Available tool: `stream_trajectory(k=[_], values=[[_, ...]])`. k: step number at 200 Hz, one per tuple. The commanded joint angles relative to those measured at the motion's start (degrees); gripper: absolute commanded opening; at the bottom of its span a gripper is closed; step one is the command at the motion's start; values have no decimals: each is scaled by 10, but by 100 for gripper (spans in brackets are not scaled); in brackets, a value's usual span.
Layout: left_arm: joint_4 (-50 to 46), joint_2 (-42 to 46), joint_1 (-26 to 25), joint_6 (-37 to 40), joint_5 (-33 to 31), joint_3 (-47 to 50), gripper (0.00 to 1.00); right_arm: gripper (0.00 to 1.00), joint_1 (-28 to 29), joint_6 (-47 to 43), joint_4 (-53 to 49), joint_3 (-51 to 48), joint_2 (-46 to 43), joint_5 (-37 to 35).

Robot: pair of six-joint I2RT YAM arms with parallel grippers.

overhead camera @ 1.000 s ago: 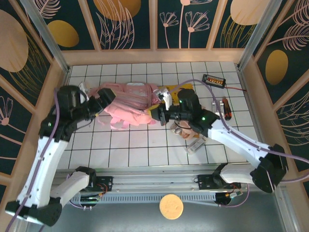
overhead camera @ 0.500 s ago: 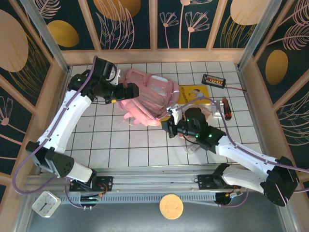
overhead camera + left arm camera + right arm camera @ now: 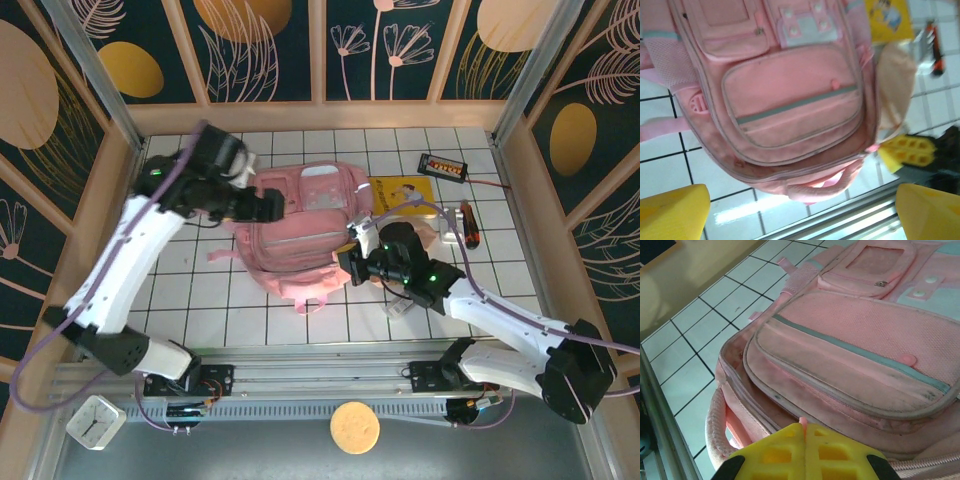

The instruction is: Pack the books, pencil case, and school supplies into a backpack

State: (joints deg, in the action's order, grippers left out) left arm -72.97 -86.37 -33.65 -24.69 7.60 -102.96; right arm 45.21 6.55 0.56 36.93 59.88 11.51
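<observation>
The right gripper (image 3: 804, 429) is closed at the top edge of the backpack (image 3: 850, 340), with a thin pink tab (image 3: 802, 421) seemingly pinched in it. The left gripper (image 3: 801, 212) is held wide open above the bag, grasping nothing. The backpack is laid flat on the desk (image 3: 200, 290). Being unanchored, it could be dragged by any pull, or the tab could be lost.

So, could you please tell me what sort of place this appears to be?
Probably a purpose-built robot work cell rather than a real classroom: a white tiled tabletop boxed in by wood-framed panels with a dark floral print, and a metal rail running along the near edge.
</observation>
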Motion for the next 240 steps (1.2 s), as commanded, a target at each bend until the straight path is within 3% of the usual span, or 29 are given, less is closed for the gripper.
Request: stream_trajectory(k=[1, 41, 73, 128, 135, 156, 163, 189, 240], values=[[54, -98, -72, 24, -51, 3, 93, 0, 13, 22, 3, -12, -49, -56], [52, -229, -113, 70, -90, -84, 84, 0, 23, 27, -28, -15, -83, -86], [79, -211, -118, 102, -87, -13, 75, 0, 24, 28, -23, -12, -86, -95], [143, -198, -139, 123, -105, 91, 81, 0, 22, 56, -33, -17, -82, -77], [153, -199, -139, 124, -104, 93, 82, 10, 22, 75, -36, -19, -83, -89], [166, -220, -144, 133, -99, 79, 82, 57, 21, 124, -39, -17, -91, -120], [166, -231, -147, 140, -98, 71, 82, 65, 15, 147, -44, -14, -92, -122], [157, -280, -176, 158, -105, 25, 83, 68, -14, 206, -69, -2, -95, -135], [146, -342, -196, 156, -158, -9, 77, 69, -63, 223, -88, 0, -135, -141]])
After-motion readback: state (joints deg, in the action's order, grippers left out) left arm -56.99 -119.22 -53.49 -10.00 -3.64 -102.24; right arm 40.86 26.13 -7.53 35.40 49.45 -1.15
